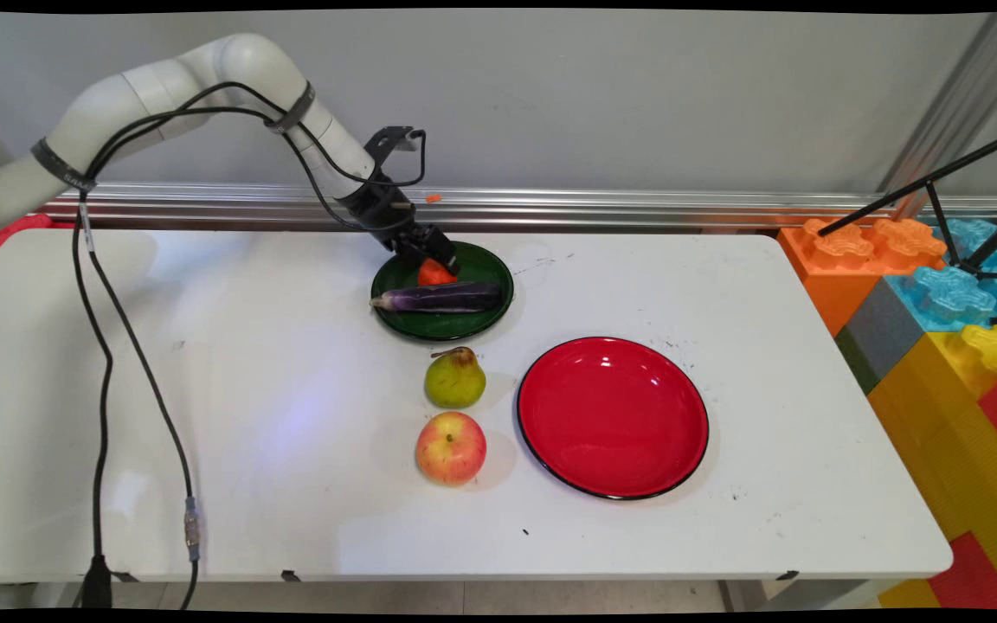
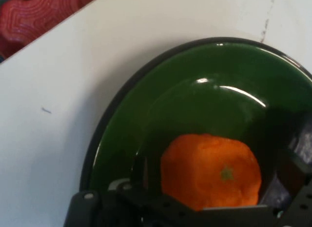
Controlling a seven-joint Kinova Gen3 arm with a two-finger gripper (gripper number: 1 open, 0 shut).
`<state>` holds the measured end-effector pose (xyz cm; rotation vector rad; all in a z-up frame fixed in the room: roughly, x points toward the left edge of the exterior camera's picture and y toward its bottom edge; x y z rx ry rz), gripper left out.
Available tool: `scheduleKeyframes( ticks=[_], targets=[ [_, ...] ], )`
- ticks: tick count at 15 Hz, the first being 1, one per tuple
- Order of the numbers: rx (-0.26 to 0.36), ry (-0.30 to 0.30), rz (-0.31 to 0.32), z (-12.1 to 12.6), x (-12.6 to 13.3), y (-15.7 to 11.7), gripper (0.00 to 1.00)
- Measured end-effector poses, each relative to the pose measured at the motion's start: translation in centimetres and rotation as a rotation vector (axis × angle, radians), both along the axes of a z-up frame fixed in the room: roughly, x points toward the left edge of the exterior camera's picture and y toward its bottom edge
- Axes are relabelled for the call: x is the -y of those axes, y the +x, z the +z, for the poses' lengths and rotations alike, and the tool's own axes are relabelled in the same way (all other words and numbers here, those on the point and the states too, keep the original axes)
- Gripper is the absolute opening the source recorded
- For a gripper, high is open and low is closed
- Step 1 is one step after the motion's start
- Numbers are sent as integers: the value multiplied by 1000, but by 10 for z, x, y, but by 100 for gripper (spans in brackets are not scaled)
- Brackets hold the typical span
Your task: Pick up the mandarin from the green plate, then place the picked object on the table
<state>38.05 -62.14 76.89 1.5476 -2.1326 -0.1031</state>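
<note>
My gripper [image 1: 436, 265] reaches down into the back of a dark green plate [image 1: 483, 322] near the table's far edge. It is open around an orange mandarin [image 1: 434, 275]. In the hand view the mandarin [image 2: 209, 171] is seen with its greenish stem mark, just over the plate's inner floor [image 2: 195, 105], and my gripper [image 2: 214, 188] stands around it. A purple eggplant [image 1: 442, 298] lies across the same plate, right in front of the mandarin.
A green-yellow pear [image 1: 455, 379] and a red-yellow apple [image 1: 451, 447] sit on the table in front of the green plate. A large red plate [image 1: 613, 417] lies to their right. Big coloured blocks [image 1: 940, 311] and a black tripod leg [image 1: 940, 186] stand at the right.
</note>
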Motion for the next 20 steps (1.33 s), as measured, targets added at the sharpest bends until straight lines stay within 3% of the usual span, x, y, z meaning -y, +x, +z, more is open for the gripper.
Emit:
scheduleKeyframes(
  ticks=[3, 4, 13, 20],
  targets=[
    [-5, 3, 15, -2, 0, 0, 100],
    [-8, 5, 18, -2, 0, 0, 0],
    [-24, 12, 14, 1, -2, -1, 0],
    [-38, -19, -2, 13, 0, -6, 0]
  ],
)
